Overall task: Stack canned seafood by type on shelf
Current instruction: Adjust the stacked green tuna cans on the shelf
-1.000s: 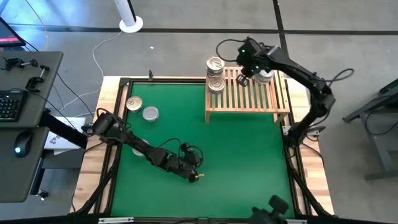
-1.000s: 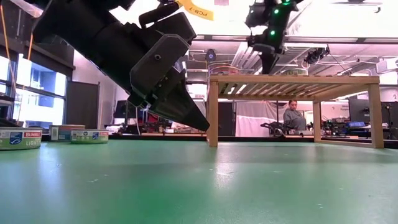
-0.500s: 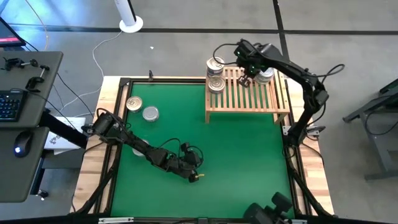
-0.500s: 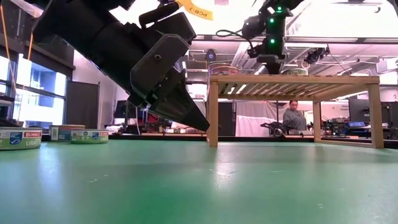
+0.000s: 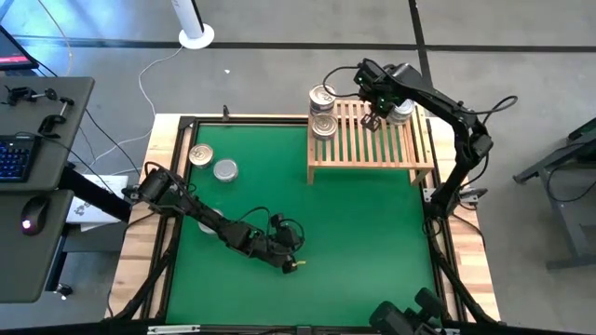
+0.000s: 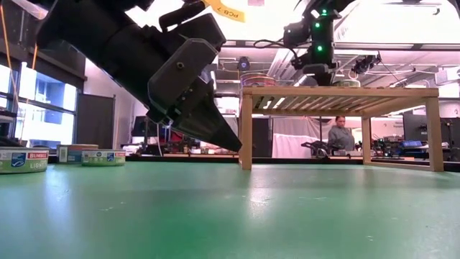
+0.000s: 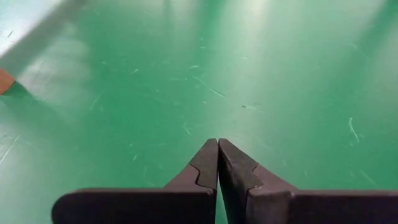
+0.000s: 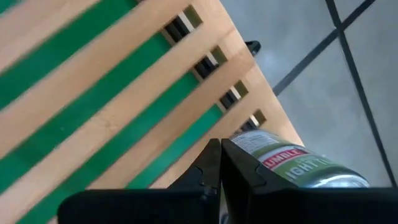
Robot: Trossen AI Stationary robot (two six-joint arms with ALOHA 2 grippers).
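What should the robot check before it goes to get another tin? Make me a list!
1. Right gripper empty and shut: ok. It hangs over the shelf, holding nothing.
2. Right gripper clear of the tin stack at the shelf's far right: cannot tell. The stack sits right beside the fingers in the wrist view.
3. Stacks at the shelf's far left corner standing straight: ok.
4. Tins left to fetch: ok. Two tins wait on the green mat near its far left corner.
5. Left gripper out of the way: ok. It is shut, low over bare mat, away from the tins.
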